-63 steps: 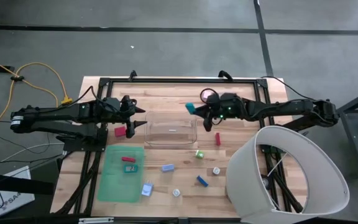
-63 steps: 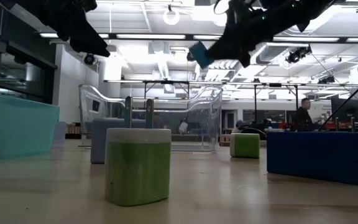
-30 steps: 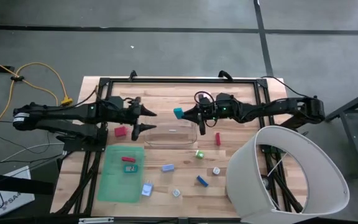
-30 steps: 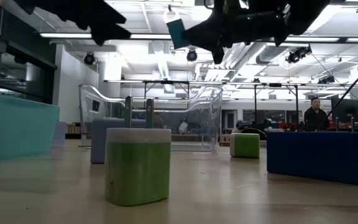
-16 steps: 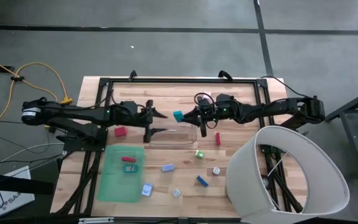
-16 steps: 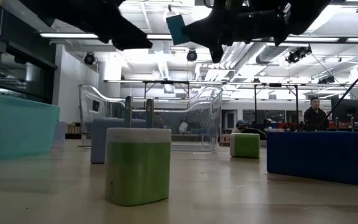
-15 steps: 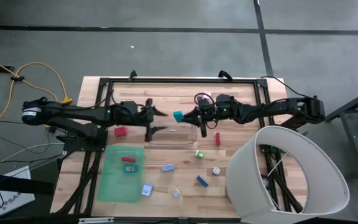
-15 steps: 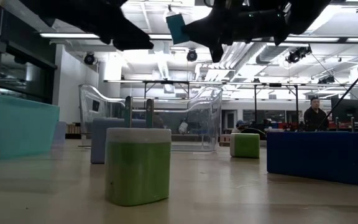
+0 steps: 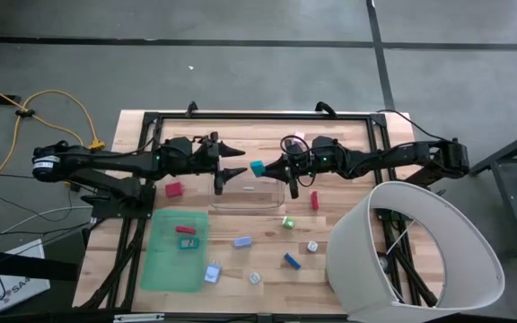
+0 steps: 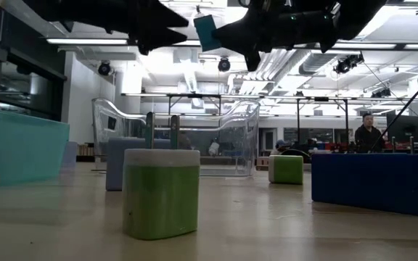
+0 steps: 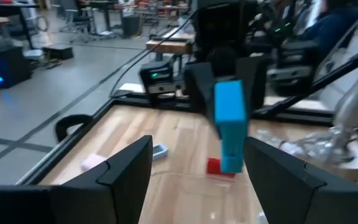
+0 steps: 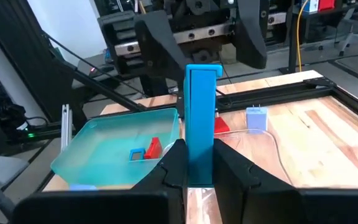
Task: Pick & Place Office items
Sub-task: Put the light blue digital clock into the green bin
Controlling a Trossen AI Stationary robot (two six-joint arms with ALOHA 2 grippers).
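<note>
Overhead, table-level and wrist cameras

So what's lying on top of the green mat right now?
On the green mat two small pieces show: a red piece and a teal piece beside it. Nothing covers the mat; both hands are up by the clear bin.

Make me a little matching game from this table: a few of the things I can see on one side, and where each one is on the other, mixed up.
Things:
1. teal block
2. clear bin
3. green mat
4. left gripper

Places:
A. lying flat on the table, with small pieces on it
B. open, in the air, facing the teal block
C. held up in the right gripper
D. standing on the table under both grippers

Pairs: 1-C, 2-D, 3-A, 4-B
</note>
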